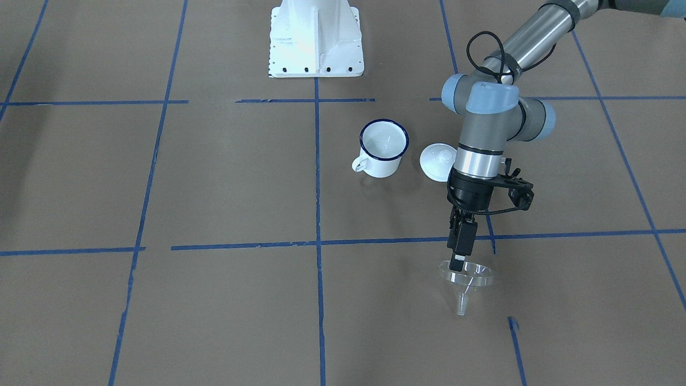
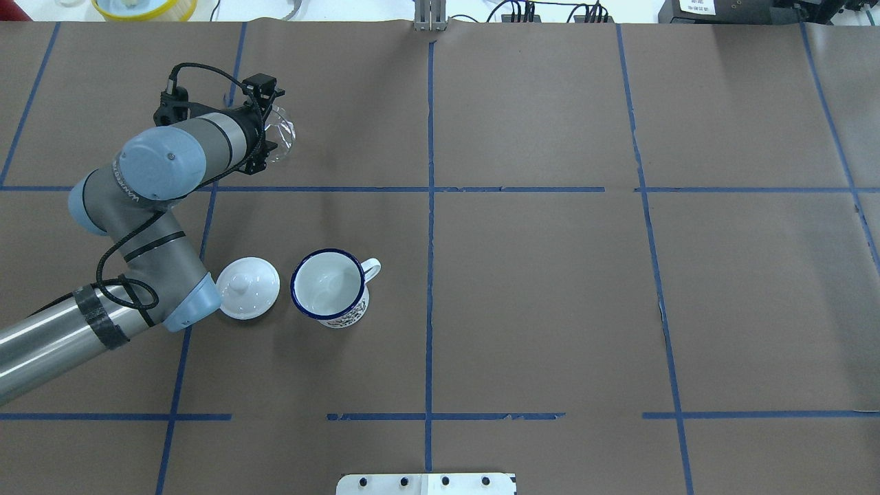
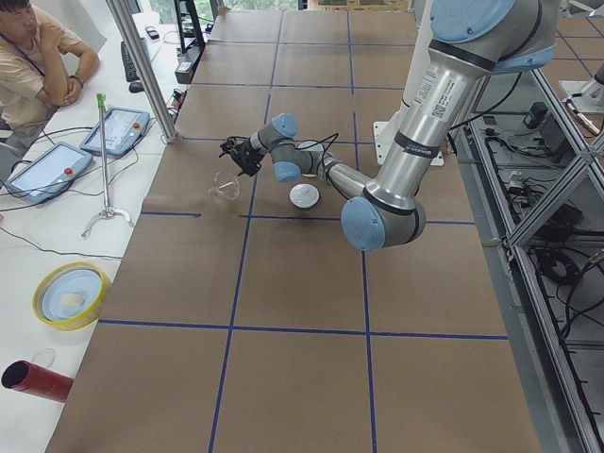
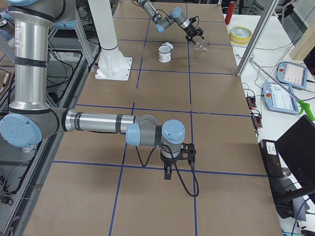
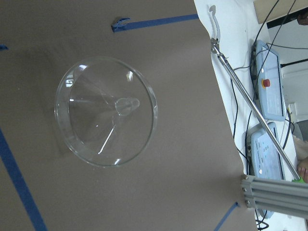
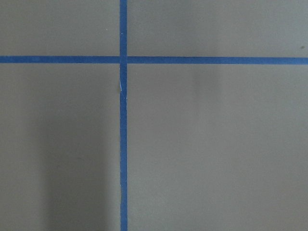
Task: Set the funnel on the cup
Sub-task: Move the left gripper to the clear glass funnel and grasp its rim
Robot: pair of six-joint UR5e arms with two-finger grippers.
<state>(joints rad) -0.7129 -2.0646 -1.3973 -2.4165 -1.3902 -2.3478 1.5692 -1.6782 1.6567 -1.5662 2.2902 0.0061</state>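
On the brown paper desk (image 1: 214,187), the left pincer (image 1: 459,261) is open above the funnel (image 1: 476,275) rim at lower right. The spout points sideways, toward the front camera; the cup (image 1: 383,153) is well apart at centre. The right pincer (image 4: 168,173) is open.

Left arm (image 1: 485,134) up close: silver aluminium tubes, grey joint housings, a pale blue round cap on every joint. A black cable (image 1: 468,49) runs along the tube, strapped down with black tape (image 2: 103,317). White lettering circles one grey joint, too small to read. Past the polished silver wrist ring everything is black: a bracket carrying a small camera (image 1: 522,195), then the slim left gripper (image 1: 457,264). Right arm (image 4: 98,122) has the same livery of silver, grey and blue caps, with a wrist cable (image 4: 196,187) in black. The base (image 1: 316,40) is white and ribbed, with dark bolt holes along its edge.
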